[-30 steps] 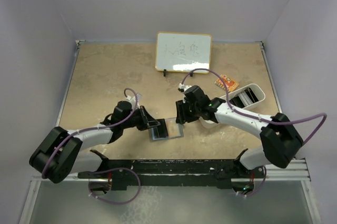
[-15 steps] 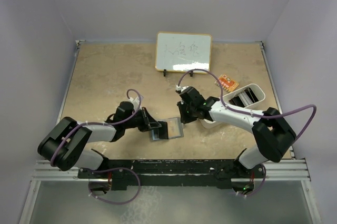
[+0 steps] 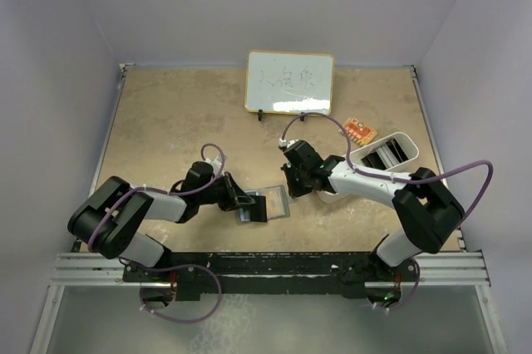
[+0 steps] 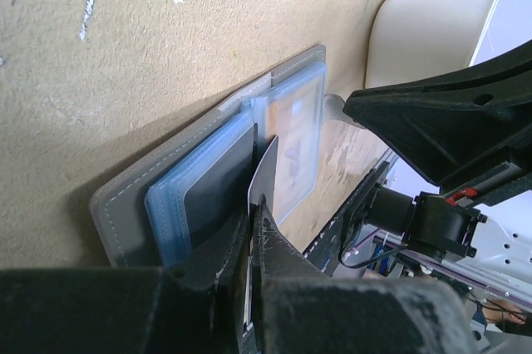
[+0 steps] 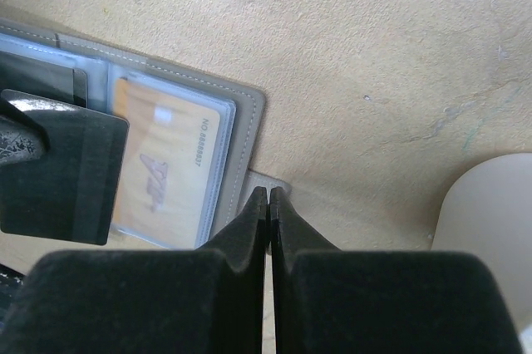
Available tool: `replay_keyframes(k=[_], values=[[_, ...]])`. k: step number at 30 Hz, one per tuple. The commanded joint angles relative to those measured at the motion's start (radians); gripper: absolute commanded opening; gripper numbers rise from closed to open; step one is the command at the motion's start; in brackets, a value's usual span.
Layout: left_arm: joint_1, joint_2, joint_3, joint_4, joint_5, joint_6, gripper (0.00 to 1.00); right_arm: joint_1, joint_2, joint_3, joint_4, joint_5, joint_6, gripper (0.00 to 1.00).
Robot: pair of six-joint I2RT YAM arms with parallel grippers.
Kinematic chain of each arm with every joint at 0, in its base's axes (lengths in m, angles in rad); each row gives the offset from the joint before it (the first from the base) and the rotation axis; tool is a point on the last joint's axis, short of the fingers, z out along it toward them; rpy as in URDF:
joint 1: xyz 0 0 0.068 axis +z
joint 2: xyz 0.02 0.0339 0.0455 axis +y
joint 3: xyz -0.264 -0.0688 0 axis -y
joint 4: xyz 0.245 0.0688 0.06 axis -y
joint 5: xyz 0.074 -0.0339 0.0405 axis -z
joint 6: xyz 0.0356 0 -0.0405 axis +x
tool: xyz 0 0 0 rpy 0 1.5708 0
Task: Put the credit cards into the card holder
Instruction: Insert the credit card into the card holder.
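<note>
The grey card holder (image 3: 264,204) lies open on the table between both arms, with its blue-edged clear sleeves (image 4: 195,196) showing. An orange-gold credit card (image 5: 166,163) sits inside one sleeve (image 4: 291,142). My left gripper (image 4: 255,204) is shut on a black credit card and holds it upright. My right gripper (image 5: 268,196) is shut, with its tips on the small grey tab (image 5: 264,179) at the holder's right edge (image 3: 291,188). Another orange card (image 3: 360,130) lies on the table to the right.
A white oblong tray (image 3: 389,153) stands partly under the right arm, close to the loose orange card. A small whiteboard (image 3: 289,81) stands upright at the back. The right arm's purple cable (image 3: 316,117) loops above the table.
My right gripper has closed from open to shut at the holder's right edge. The left arm's elbow has swung toward the holder, its grip unchanged.
</note>
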Motion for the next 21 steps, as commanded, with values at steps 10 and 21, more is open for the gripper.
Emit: replay_keyframes(k=[10,21], values=[[0.004,-0.044,0.008,-0.101,-0.092,-0.009,0.00,0.009,-0.017,-0.028,0.020,0.016,0.003,0.00],[0.005,-0.016,0.010,-0.049,-0.065,0.009,0.00,0.009,-0.008,-0.031,0.031,0.003,0.006,0.00]])
